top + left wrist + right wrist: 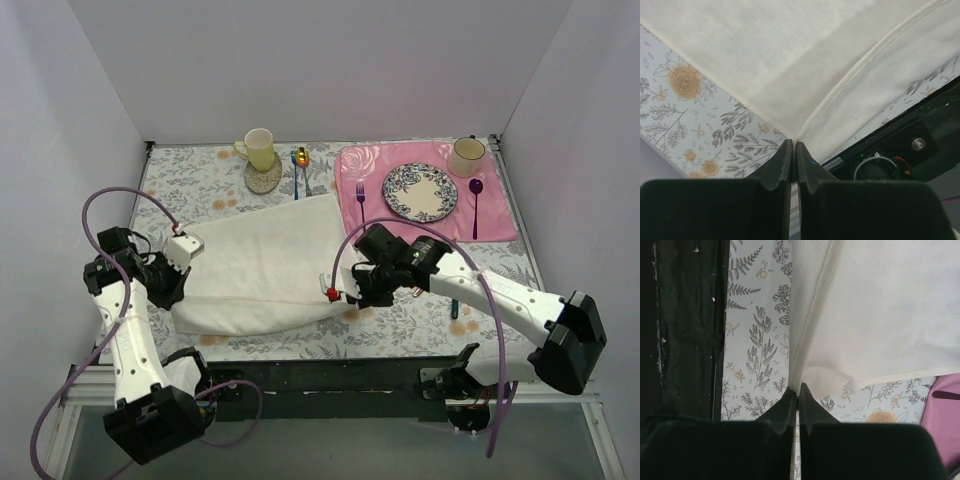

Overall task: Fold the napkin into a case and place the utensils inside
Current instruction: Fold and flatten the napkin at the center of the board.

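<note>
Napkin [265, 270] lies on the counter [230, 190], left of centre towards the near edge. It's a long doubled-over shape, and its far tip reaches the corner of the pink placemat [350, 205]. Left gripper [180, 297] is at the napkin's near-left end, right gripper [335, 293] at its near-right end. The top view can't resolve either pinch; the wrist views do. Left wrist: left gripper [793, 147] has its jaws pressed together with only a sliver between, and the napkin [790, 60] hem runs straight into the tips, so it's clamped on cloth. Right wrist: same story, right gripper [798, 390] is narrow and pinching a folded edge of napkin [880, 305], which is lifted into a ridge, with a strip of placemat [947, 415] at the frame's right. Only the top view shows the rest. A teal-green spoon handle [453, 308] pokes out beside the right forearm towards the near-right corner, bowl hidden. Can't pick out the knife. Along the far edge: yellow mug [260, 148], blue-handled spoon [297, 175], purple fork [360, 195], plate [420, 192] and cup [467, 155] on the placemat.
</note>
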Tool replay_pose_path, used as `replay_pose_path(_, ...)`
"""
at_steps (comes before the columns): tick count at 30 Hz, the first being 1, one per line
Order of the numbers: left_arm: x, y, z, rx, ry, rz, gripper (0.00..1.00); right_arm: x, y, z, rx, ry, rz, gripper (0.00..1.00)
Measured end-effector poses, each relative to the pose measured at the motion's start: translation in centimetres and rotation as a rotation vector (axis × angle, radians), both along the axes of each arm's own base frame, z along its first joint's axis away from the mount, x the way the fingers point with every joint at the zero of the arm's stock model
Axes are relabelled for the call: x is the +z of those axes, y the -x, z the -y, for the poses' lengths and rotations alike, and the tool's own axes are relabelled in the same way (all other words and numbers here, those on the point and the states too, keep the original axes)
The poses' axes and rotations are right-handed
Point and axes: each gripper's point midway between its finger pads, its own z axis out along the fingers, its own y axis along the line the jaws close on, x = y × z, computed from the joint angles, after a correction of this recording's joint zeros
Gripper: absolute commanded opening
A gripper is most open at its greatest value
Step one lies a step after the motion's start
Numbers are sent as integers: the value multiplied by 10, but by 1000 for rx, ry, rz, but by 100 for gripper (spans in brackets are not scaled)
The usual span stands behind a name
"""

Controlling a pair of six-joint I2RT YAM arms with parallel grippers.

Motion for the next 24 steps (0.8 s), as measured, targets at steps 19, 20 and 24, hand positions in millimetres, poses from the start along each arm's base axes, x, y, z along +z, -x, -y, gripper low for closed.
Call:
replay_pose_path(19,-19,-143,-61,330,95,93,0,4,-206,-64,-211,16,108,1)
replay_pose_path(20,-21,-148,-64,342,96,100,0,-1,-215,-65,-223,23,111,1)
replay_pose_path(24,-29,-170,-72,384,114,134,0,-4,-246,-69,-258,19,149,1)
